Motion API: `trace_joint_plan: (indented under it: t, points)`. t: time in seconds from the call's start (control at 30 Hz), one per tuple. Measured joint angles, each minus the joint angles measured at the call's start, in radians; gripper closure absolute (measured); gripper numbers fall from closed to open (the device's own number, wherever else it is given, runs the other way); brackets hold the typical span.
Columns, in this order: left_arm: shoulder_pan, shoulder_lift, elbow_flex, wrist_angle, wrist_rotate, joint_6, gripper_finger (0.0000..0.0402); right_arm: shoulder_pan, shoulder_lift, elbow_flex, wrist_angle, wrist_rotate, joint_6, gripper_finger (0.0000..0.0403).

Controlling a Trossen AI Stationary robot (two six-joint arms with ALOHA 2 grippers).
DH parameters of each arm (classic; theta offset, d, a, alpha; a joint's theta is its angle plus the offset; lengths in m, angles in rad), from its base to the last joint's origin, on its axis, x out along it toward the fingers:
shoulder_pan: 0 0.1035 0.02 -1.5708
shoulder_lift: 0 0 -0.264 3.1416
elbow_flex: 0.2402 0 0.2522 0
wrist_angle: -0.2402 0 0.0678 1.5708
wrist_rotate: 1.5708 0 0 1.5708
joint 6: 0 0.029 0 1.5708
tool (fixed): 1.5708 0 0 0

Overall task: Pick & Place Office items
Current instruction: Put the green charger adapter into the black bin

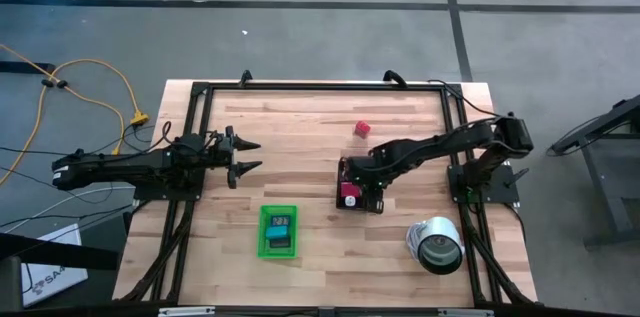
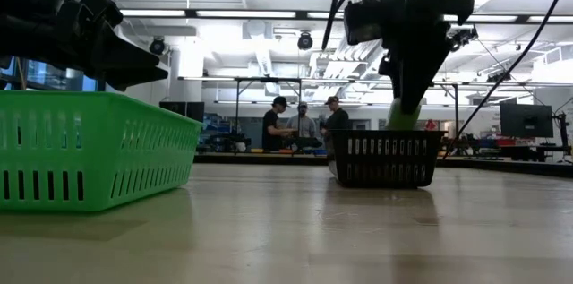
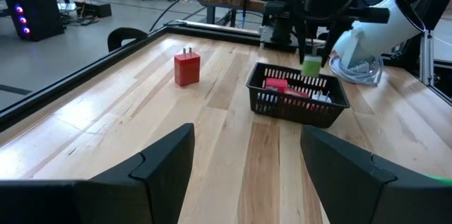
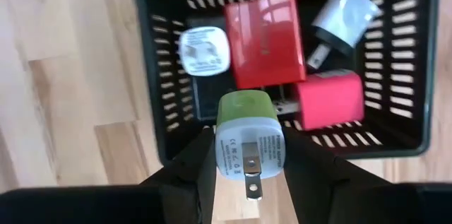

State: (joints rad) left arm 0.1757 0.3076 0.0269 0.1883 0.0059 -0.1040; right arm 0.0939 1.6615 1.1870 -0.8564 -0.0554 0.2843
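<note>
My right gripper [image 4: 247, 155] is shut on a light green and white charger plug [image 4: 247, 139] above the black basket [image 1: 362, 200]. The basket [image 4: 152, 75] holds several small plugs: red [image 4: 265, 37], pink [image 4: 328, 100] and white [image 4: 203, 51]. Another red plug [image 1: 362, 129] stands on the table toward the far edge, its base down and its prongs up [image 3: 187, 68]. My left gripper [image 1: 250, 155] waits open near the table's left side, pointing level, with nothing between its fingers [image 3: 169, 157]. My right gripper pinches the green plug's two opposite sides [image 4: 220, 146] between its two fingers. The fingers come from above, pointing steeply down. The plug's metal prongs [image 4: 253, 178] face back toward the wrist. It hangs clear above the basket [image 2: 405, 116], over the basket's edge.
A bright green tray [image 1: 279, 231] with dark items in it sits near the table's front edge. A shiny silver can [image 1: 437, 245] lies at the front right. A black frame [image 1: 200, 92] runs around the tabletop. People stand in the room beyond [image 2: 304, 127].
</note>
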Motion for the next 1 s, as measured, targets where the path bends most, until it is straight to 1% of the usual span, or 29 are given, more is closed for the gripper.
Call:
trace_joint_plan:
  t: [0.23, 0.5, 0.77, 1.0]
  points:
    - [0.0, 0.0, 0.0, 0.0, 0.0, 0.0, 0.0149, 0.019, 0.0, 0.0, 0.023, -0.031, 0.002, 0.028]
    - [0.0, 0.0, 0.0, 0.0, 0.0, 0.0, 0.0149, 0.024, 0.065, 0.0, 0.023, -0.049, -0.015, 0.0279]
    - [0.0, 0.0, 0.0, 0.0, 0.0, 0.0, 0.0149, 0.024, 0.065, 0.0, 0.052, -0.053, -0.026, 0.0279]
    - [0.0, 0.0, 0.0, 0.0, 0.0, 0.0, 0.0149, 0.025, 0.085, 0.0, 0.082, -0.079, -0.026, 0.0279]
